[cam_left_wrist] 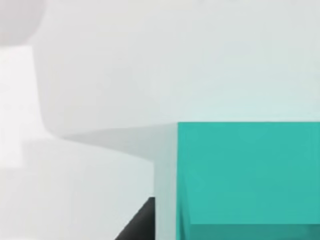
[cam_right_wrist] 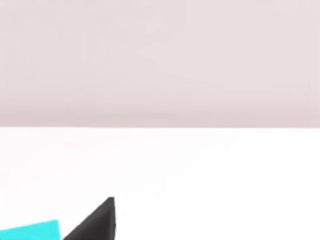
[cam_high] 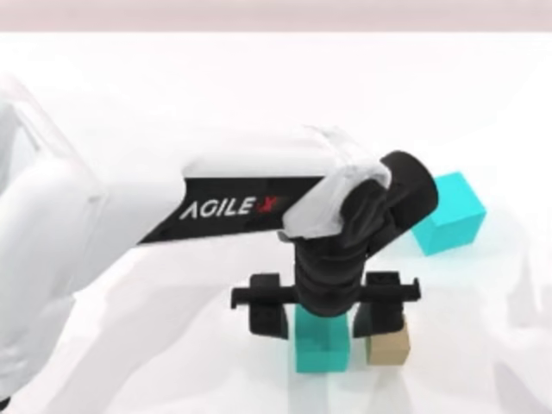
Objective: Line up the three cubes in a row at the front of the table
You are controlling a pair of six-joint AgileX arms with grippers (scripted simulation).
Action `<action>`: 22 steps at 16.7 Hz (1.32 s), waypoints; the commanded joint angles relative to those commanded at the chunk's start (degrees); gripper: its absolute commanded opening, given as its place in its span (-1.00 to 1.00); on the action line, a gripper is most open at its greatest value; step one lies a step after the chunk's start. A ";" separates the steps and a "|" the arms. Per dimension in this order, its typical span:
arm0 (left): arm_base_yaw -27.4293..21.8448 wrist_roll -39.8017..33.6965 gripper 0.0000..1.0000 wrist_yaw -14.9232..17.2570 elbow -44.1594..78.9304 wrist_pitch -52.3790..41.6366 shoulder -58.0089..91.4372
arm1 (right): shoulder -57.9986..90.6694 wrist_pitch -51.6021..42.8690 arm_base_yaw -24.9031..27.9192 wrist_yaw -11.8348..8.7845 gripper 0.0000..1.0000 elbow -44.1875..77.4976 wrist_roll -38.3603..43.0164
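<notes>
The left pincer (cam_high: 321, 315) hangs over the teal cube (cam_high: 322, 341) near the front edge of the table (cam_high: 155, 86), pointing down, with its two black fingers spread wide: one finger (cam_high: 268, 317) stands clear of the teal cube on its left side, the other (cam_high: 378, 310) stands on its right side, above the tan-brown cube (cam_high: 388, 347). The fingers are apart and grip nothing; whether either one touches a cube cannot be told from above. In the left wrist view the teal cube (cam_left_wrist: 250, 175) fills the near corner, resting on the white surface, with a dark fingertip (cam_left_wrist: 137, 225) showing just beside it.

The tan-brown cube sits just to the right of the teal cube, close enough that the two look nearly touching, and both lie along the same front line. The cyan cube (cam_high: 448, 211) is well apart from the teal cube, farther back and to the right, turned at an angle and partly hidden behind the arm's black wrist.

The left arm reaches in from the left of the teal cube, its white link marked AgileX.

The right pincer does not appear in the top view; its own wrist view shows one dark fingertip (cam_right_wrist: 95, 222) and a sliver of the cyan cube (cam_right_wrist: 30, 231) beside it, on the white table below the pale pinkish strip (cam_right_wrist: 160, 60). Its opening cannot be told.
</notes>
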 joint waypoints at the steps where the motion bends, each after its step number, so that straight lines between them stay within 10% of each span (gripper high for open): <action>1: 0.00 0.00 1.00 0.00 0.00 0.00 0.00 | 0.00 0.00 0.00 0.00 1.00 0.00 0.00; 22: 0.71 -0.27 1.00 -0.04 9.94 -14.14 -4.03 | 0.00 0.00 0.00 0.00 1.00 0.00 0.00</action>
